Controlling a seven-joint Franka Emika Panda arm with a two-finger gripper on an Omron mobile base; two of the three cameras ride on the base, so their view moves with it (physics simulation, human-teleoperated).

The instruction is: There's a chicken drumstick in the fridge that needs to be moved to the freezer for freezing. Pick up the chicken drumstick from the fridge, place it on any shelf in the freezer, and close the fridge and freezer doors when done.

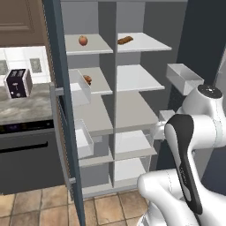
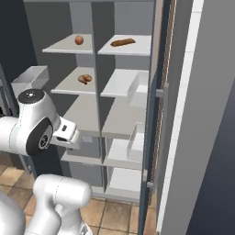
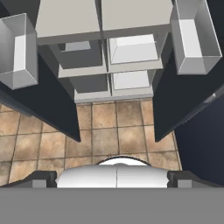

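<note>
Both doors of the slate-blue unit stand wide open, the left door [image 1: 62, 110] and the right door [image 2: 152, 114]. The chicken drumstick [image 1: 87, 80] [image 2: 84, 79] lies on the second shelf of the left compartment, the fridge [image 1: 90, 110]. The right compartment, the freezer [image 1: 134, 110], has a bare pale shelf [image 1: 137, 77] [image 2: 120, 83] at the same height. My gripper [image 3: 114, 178] is open with nothing in it, its fingertips [image 3: 41, 178] spread far apart. It hangs in front of the unit, well below the drumstick, looking down at the lower shelves and the floor.
A round apple [image 1: 83, 40] sits on the top fridge shelf and a longer brown stick of food [image 1: 125, 40] on the top freezer shelf. Clear bins [image 1: 183, 77] jut from both doors. A toaster [image 1: 17, 83] stands on the counter at left. A pale wall [image 2: 202, 114] flanks the right door.
</note>
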